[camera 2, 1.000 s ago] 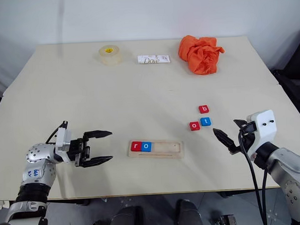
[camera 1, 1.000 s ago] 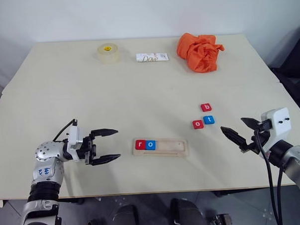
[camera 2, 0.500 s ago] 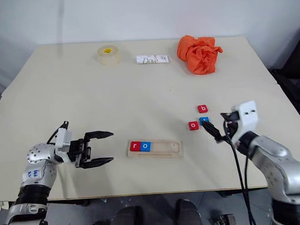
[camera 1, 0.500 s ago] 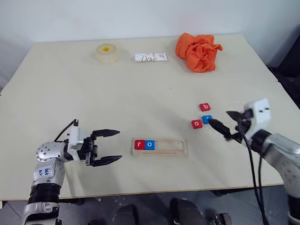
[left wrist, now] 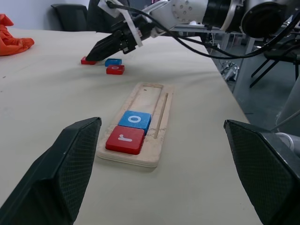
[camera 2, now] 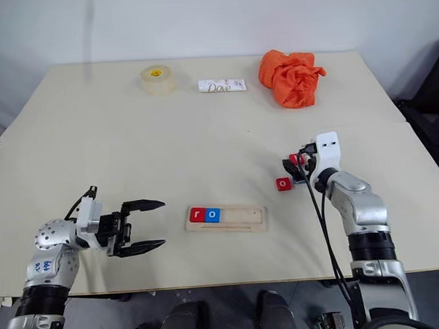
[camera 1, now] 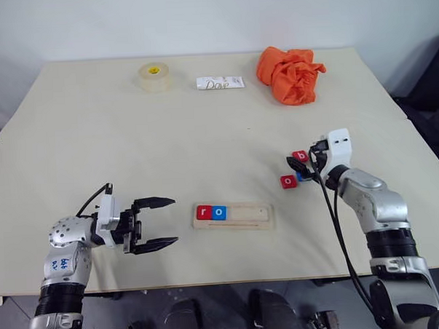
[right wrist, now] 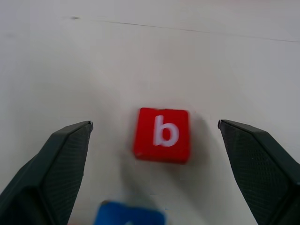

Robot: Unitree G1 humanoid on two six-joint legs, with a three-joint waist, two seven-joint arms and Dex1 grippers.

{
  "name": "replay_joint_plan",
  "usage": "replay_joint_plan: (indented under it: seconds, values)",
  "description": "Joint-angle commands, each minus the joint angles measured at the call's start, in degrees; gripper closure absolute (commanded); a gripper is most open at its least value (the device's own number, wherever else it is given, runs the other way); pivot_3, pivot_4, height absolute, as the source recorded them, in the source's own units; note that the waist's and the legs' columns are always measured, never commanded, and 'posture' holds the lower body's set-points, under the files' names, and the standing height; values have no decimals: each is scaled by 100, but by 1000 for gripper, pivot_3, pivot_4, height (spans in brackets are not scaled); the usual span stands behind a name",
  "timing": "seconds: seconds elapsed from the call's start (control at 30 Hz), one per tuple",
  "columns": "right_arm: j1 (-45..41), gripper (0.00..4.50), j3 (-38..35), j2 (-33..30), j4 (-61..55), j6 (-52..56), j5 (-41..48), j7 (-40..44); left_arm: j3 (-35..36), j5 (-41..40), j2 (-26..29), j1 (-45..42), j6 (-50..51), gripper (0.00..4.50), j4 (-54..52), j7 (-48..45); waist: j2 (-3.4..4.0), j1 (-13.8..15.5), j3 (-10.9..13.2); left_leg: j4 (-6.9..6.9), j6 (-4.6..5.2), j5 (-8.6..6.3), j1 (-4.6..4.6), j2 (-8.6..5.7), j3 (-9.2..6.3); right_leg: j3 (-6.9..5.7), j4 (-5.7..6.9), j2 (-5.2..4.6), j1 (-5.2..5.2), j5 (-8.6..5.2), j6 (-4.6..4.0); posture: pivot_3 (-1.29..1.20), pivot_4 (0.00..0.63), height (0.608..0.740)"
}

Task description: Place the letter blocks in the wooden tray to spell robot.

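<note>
The right gripper [right wrist: 154,140] stands wide open and holds nothing, its two black fingers [right wrist: 56,168] flanking the red "b" block [right wrist: 162,134] without touching it; in the right wrist view that block lies flat on the table between them, and the corner of the blue block [right wrist: 129,216] shows just nearer the camera. In the left eye view this gripper sits right of centre, over the small cluster of loose tiles: the red "b" block, the blue block just below it and mostly hidden by the fingers, and the red "o" block [camera 1: 289,181] just to the left of the blue one. The left gripper [camera 1: 155,224] sits at the lower left of the frame, its fingers spread wide and empty, pointing toward the wooden tray [camera 1: 245,216] and stopping short of it. The tray lies flat on the table [camera 1: 131,139] in the lower middle of the frame, with the red "r" block [camera 1: 204,212] and the blue "o" block [camera 1: 219,212] side by side and touching at its left end; the rest of its groove is bare. Along the top of the frame, well apart from all this, stand a roll of tape [camera 1: 153,76], a white Dove packet [camera 1: 220,82] and a crumpled orange cloth [camera 1: 290,74].
</note>
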Motion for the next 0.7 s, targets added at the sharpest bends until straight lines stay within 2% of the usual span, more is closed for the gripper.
replay_joint_plan:
  seconds: [0.03, 0.2, 0.3, 0.53, 0.7]
  values:
    - [-102, 0, -10, 76, 145, -228, -145, 2, 150, -181, 48, 130, 25, 47, -316, 86, 0, -17, 0, -1, 0, 0, 0, 1, 1, 0, 1, 1, 0, 0, 0, 0, 150, 740]
    - [-97, 0, -30, 193, 245, -233, -228, 25, 175, -192, 58, 201, 51, 47, -398, 138, 0, -27, 0, 1, -2, -1, 3, 4, 6, 3, -2, 2, -1, 0, 0, 0, 150, 740]
    - [-144, 661, -36, 287, 344, -330, -284, -16, 165, -187, 53, 186, 51, 0, -377, 142, 0, -34, 0, 1, -3, -2, 8, 8, 9, 7, -4, 5, -1, 0, 0, 0, 150, 740]
    - [-178, 3033, -65, 422, 358, -442, -374, -79, 132, -147, 15, 32, 34, 0, -227, 109, 0, -34, 0, 2, -15, -6, 19, 38, 23, 17, -6, 35, -2, -1, -2, 0, 150, 740]
    - [-3, 3039, -161, 429, -396, -325, -316, -162, 112, -160, -1, -48, 20, 0, -121, 26, 1, -32, 0, 1, -16, -6, 19, 40, 28, 20, -5, 36, -6, -1, -3, 0, 150, 740]
